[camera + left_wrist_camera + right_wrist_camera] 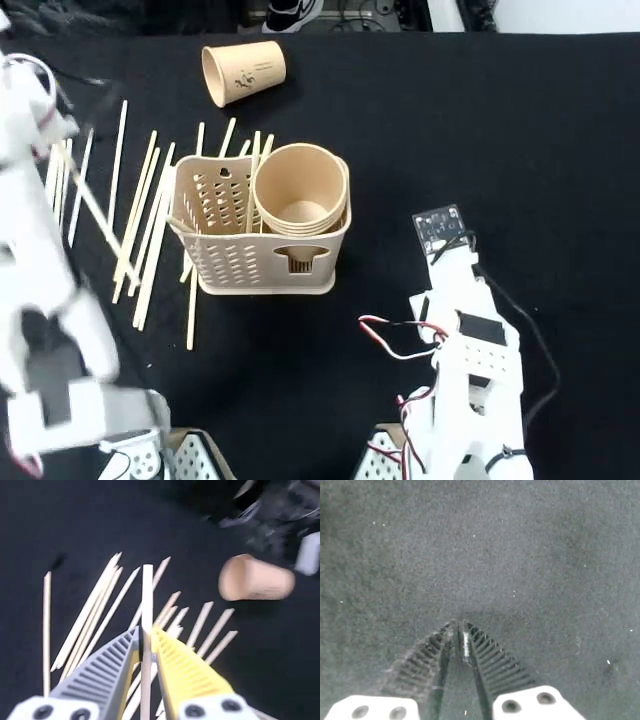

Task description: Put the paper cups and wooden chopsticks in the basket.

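My left gripper (145, 632) is shut on one wooden chopstick (146, 600), held above the loose chopsticks (100, 610) on the black cloth. In the high view that arm is at the far left, and the held chopstick (95, 210) slants over the scattered chopsticks (145, 225) left of the basket (225, 265). Stacked paper cups (300, 190) stand upright in the basket's right half. Another paper cup (243, 72) (255, 578) lies on its side behind the basket. My right gripper (457, 626) is shut on nothing over bare cloth, right of the basket (440, 230).
A few chopsticks (250, 145) lie behind the basket and one (192, 300) at its front left corner. The right arm's body (470, 380) fills the front right. Black cloth is bare across the right and back right.
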Controlling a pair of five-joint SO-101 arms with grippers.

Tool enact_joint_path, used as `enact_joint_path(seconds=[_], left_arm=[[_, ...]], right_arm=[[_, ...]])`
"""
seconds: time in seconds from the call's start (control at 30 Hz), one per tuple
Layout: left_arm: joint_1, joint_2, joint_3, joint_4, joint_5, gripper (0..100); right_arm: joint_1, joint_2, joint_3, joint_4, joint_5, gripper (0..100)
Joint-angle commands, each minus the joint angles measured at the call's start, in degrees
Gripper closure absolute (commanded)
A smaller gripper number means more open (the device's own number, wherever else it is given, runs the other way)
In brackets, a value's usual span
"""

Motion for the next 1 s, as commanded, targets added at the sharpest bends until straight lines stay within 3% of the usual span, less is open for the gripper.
enact_joint_path(seconds=[0.0, 0.3, 0.47, 0.57, 0.7, 0.8, 0.97], left_arm=[[6.4, -23.6, 14.4, -11.9, -0.4, 97], [17.9, -53.6, 53.1, -49.3, -0.7, 97], [21.1, -63.3, 76.8, -69.6, -0.9, 97], [21.8, -66.2, 87.5, -77.8, -0.9, 97], [21.8, -67.5, 94.2, -78.2, -0.9, 97], [21.8, -67.5, 94.4, -74.0, -2.7, 95], [21.9, -67.6, 87.4, -58.2, -4.0, 78]], right_arm=[[-0.6, -1.0, -0.1, -1.0, 0.6, 98.6], [-0.6, -1.0, -0.1, -1.0, 0.6, 98.6], [-0.6, -1.0, -0.1, -1.0, 0.6, 98.6], [-0.6, -1.0, -0.1, -1.0, 0.6, 98.6], [-0.6, -1.0, -0.1, -1.0, 0.6, 98.6], [-0.6, -1.0, -0.1, -1.0, 0.6, 98.6], [-0.6, -1.0, -0.1, -1.0, 0.6, 98.6]])
